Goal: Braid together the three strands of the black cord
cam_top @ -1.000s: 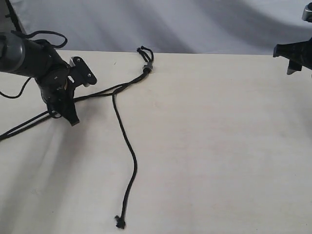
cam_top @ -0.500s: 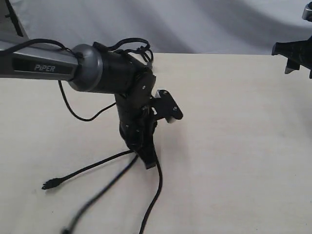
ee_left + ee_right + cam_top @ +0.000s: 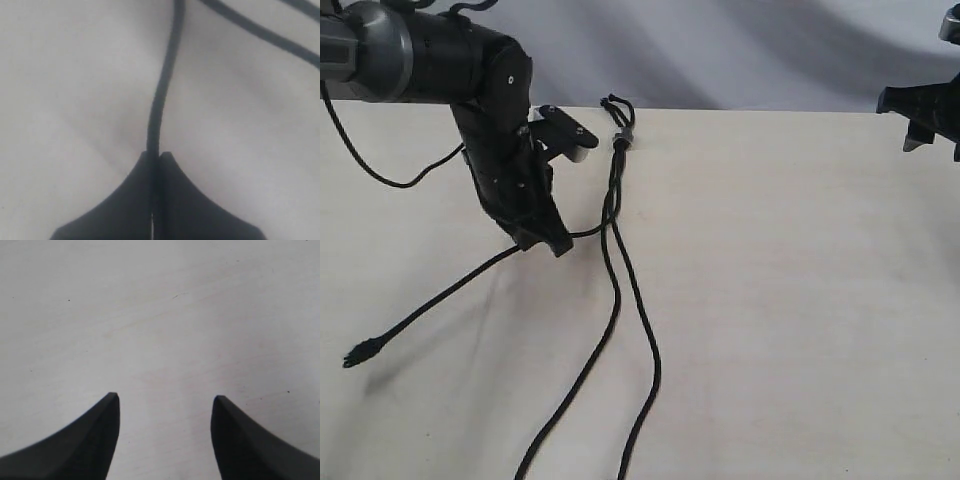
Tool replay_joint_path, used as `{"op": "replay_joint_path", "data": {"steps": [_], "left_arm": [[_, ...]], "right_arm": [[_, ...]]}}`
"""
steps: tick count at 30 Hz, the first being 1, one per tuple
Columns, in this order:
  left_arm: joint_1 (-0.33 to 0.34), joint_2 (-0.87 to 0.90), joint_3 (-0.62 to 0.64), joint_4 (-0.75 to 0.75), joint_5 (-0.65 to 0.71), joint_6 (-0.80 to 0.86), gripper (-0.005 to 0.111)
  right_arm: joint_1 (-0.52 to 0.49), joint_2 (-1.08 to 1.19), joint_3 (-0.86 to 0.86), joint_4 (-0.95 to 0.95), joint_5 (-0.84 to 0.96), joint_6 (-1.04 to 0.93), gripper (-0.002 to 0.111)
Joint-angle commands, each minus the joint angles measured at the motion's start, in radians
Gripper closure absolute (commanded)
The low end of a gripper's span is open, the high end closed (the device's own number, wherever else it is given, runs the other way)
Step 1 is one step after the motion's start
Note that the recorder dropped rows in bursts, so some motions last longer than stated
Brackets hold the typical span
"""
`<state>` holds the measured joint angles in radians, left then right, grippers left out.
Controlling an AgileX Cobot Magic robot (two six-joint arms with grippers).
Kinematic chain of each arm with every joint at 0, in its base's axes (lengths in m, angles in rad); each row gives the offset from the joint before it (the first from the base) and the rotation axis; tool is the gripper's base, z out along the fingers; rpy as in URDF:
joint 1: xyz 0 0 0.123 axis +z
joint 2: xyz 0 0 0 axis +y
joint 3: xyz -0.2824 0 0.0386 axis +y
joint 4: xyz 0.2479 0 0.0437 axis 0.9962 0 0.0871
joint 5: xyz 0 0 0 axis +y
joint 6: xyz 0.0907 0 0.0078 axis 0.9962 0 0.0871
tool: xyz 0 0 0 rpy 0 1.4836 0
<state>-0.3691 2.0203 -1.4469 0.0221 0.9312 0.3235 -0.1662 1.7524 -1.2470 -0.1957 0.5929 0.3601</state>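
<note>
The black cord's knot with its grey band (image 3: 622,139) lies at the table's far edge, short loops (image 3: 615,102) beyond it. Two of the three strands (image 3: 611,320) (image 3: 651,352) run side by side from the knot toward the near edge and out of frame. The third strand (image 3: 438,301) bends left through my left gripper (image 3: 548,242), which is shut on it, and ends at a frayed tip (image 3: 360,352). In the left wrist view this strand (image 3: 163,90) enters the closed jaws of my left gripper (image 3: 155,154). My right gripper (image 3: 165,399) (image 3: 923,128) is open over bare table, far right.
The pale tabletop (image 3: 800,300) backs onto a grey cloth wall (image 3: 750,50). The left arm's glossy cable (image 3: 380,170) hangs over the table's left part. In the left wrist view two more strands (image 3: 260,32) cross one corner.
The left arm swung from the left to the table's middle, then back up and left with a strand. One strand now trails left and two run toward the near edge. The right gripper stayed put.
</note>
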Motion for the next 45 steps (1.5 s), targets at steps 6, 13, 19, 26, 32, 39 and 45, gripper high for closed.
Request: {"op": "replay_joint_path", "data": {"steps": [6,13,19,26,32,39,45], "left_arm": [[0.040,0.091,0.067,-0.022,-0.073,-0.008,0.107],[0.040,0.103,0.067,-0.022,-0.076,-0.010,0.106],[0.040,0.101,0.067,-0.057,-0.055,-0.018,0.081],[0.052,0.054,0.063,-0.022,-0.023,-0.019,0.059],[0.163,-0.140,0.083,-0.058,-0.105,-0.071,0.067],[0.302,-0.357,0.216,-0.104,-0.271,-0.071,0.103],[0.324,-0.458,0.263,-0.109,-0.314,-0.071,0.106]], "right_arm": [[-0.001,-0.007,0.003,0.012,-0.008,-0.010,0.055],[0.050,-0.007,0.003,0.036,0.019,-0.103,0.055],[0.181,-0.007,0.003,0.182,0.059,-0.244,0.055],[0.391,-0.007,0.003,0.224,0.144,-0.276,0.055],[0.617,0.005,0.004,0.251,0.177,-0.278,0.055],[0.866,0.136,-0.028,0.251,0.107,-0.240,0.055],[0.960,0.299,-0.167,0.251,0.140,-0.159,0.055]]}}
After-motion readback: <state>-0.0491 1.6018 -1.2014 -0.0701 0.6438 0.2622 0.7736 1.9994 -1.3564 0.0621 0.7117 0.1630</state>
